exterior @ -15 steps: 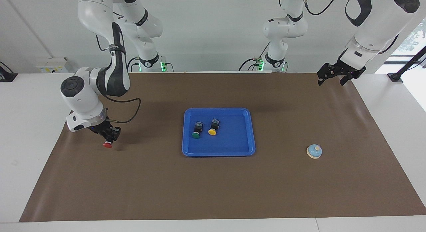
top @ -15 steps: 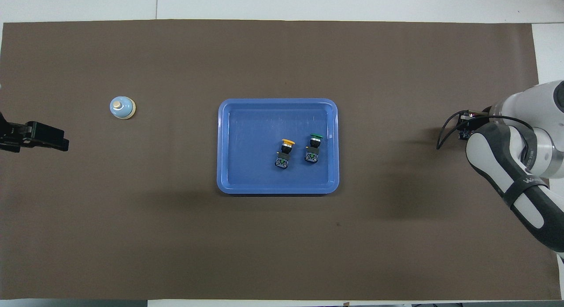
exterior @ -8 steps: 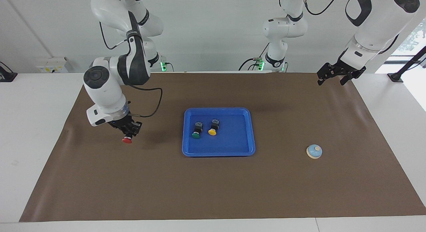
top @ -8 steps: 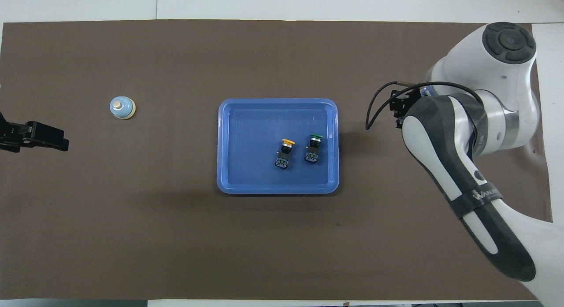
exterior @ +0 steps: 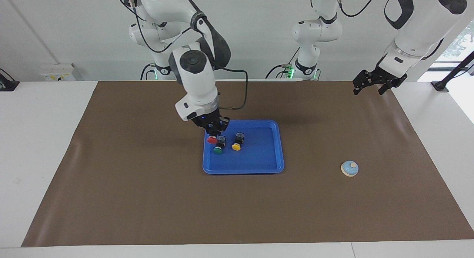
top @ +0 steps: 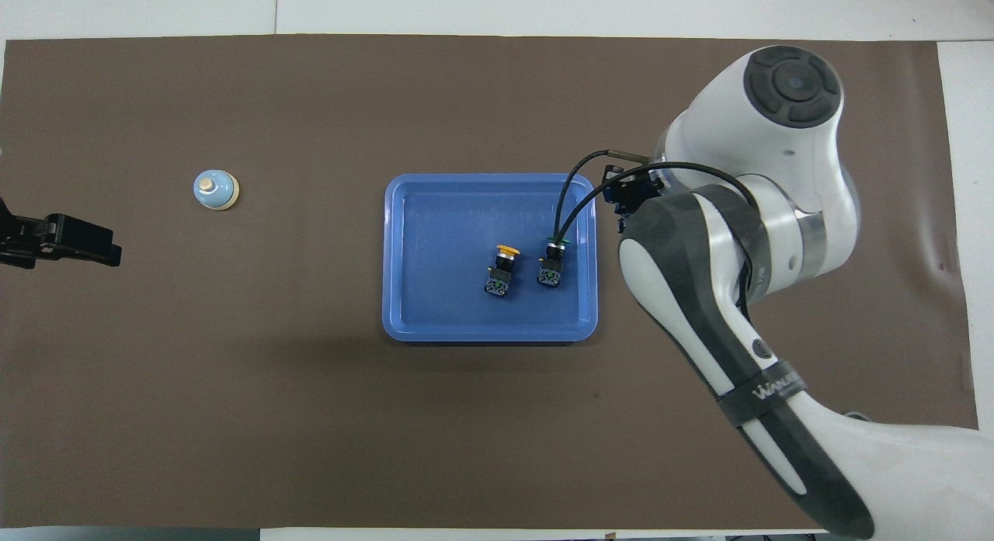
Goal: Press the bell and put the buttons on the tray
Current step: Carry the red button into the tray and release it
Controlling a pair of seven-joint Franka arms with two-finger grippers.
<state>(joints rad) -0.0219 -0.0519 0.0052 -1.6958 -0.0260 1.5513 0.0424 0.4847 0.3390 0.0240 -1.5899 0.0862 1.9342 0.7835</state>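
Red button (exterior: 212, 140) is clamped in my right gripper (exterior: 212, 134) over the tray (exterior: 259, 168) edge, beside green button (exterior: 218, 150) and yellow button (exterior: 236, 147). Bell (exterior: 349, 168) sits toward left arm's end. Left gripper (exterior: 374, 84) waits, fingers spread. No legible labels.

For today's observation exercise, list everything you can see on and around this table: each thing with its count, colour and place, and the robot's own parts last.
Flat rectangular plastic tray: one, bright blue, middle of the mat.
Green-capped push-button switch: one, black body, lying in the tray.
Yellow-capped push-button switch: one, black body, in the tray beside the green one.
Red-capped push-button switch: one, held over the tray's edge at the right arm's end.
Small dome bell: one, light blue, cream knob, on the mat toward the left arm's end.
Mat: one, brown, covering the white table.
Right gripper: shut on the red switch.
Left gripper: waiting over the mat's edge.
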